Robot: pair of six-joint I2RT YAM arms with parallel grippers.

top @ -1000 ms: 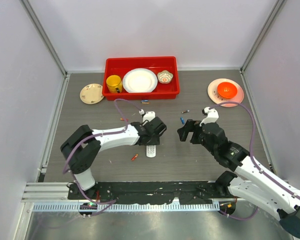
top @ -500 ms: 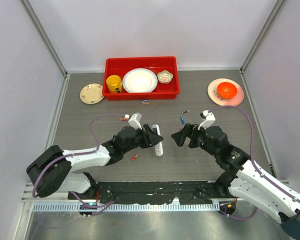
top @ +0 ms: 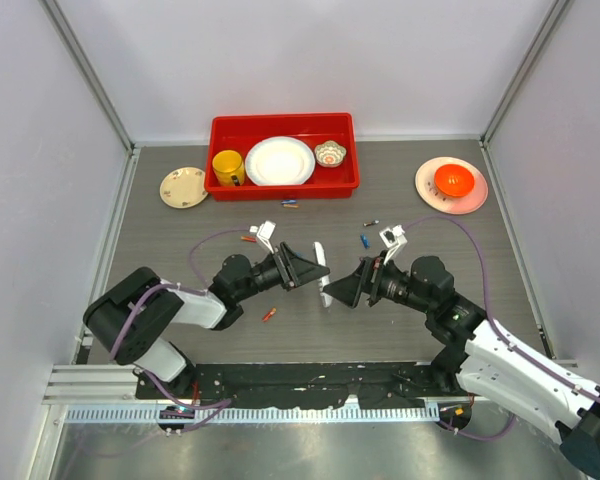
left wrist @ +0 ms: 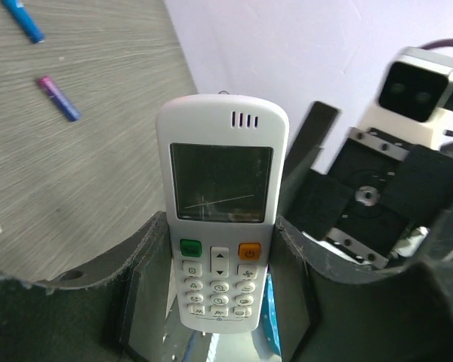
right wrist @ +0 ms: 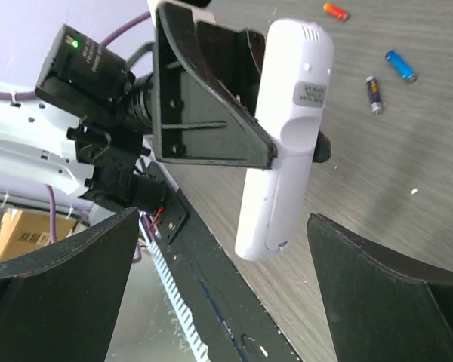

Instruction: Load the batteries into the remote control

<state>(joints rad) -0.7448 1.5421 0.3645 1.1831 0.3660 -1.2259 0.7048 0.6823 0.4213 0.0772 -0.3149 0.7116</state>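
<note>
My left gripper (top: 305,268) is shut on the white remote control (top: 321,273) and holds it above the table, its ends sticking out of the fingers. In the left wrist view the remote (left wrist: 221,181) shows its screen and buttons between my fingers (left wrist: 140,286). My right gripper (top: 346,290) is open and empty, facing the remote's back (right wrist: 283,136) at close range without touching it. Batteries lie loose on the table: an orange-red one (top: 268,314), a blue one (top: 364,240), a dark one (top: 370,223) and a red one (top: 248,238).
A red tray (top: 220,128) at the back holds a yellow cup (top: 227,166), a white plate (top: 279,160) and a small bowl (top: 330,153). A small plate (top: 184,187) lies left of it. A pink plate with an orange bowl (top: 452,181) sits back right.
My left gripper has lifted the remote off the table and swung it right, turned toward the right arm. My right gripper has moved left and closer to the remote, staying open.
</note>
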